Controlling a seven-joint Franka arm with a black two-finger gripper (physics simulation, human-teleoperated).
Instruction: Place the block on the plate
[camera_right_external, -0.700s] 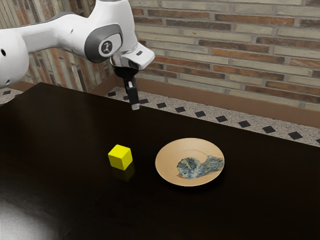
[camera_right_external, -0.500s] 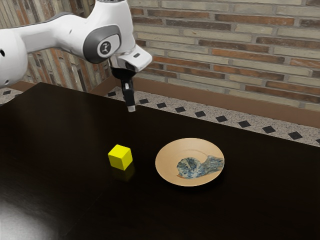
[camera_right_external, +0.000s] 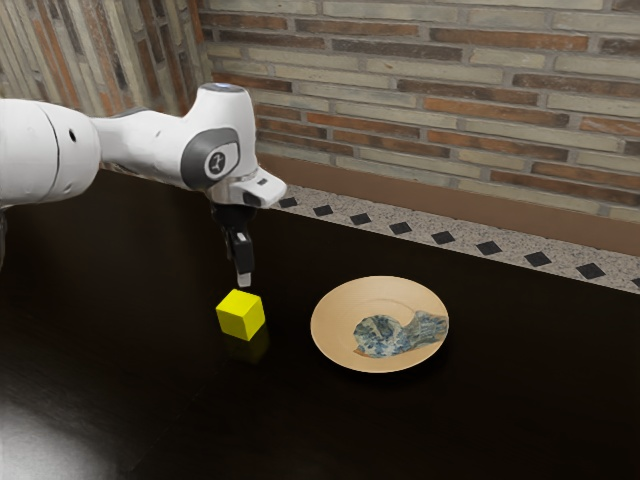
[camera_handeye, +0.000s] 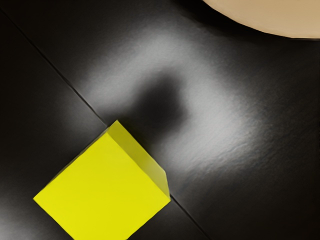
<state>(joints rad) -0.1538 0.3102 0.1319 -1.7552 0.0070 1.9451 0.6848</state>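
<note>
1. Fingers (camera_right_external: 245, 279): above the block (camera_right_external: 240, 316), near its top. Open or closed, I cannot tell; no grip on the block is shown.
2. Block: yellow, sitting flat on the table (camera_right_external: 150, 385), beside the plate (camera_right_external: 332, 312) and apart from it.
3. Handling, as judged: light, stiff, unlikely to crush or chip. Faces look smooth, so some slip is possible; a modest, even squeeze should serve.
4. Hold recommended: two opposite upright faces, at mid-height, my pads flat against them. A grip across corners would risk twisting it out.
5. Step in hand, as judged: approach for the pick. Next, I should centre over the block, square to its sides, and descend with a finger either side. Placing remains to be done.
</note>
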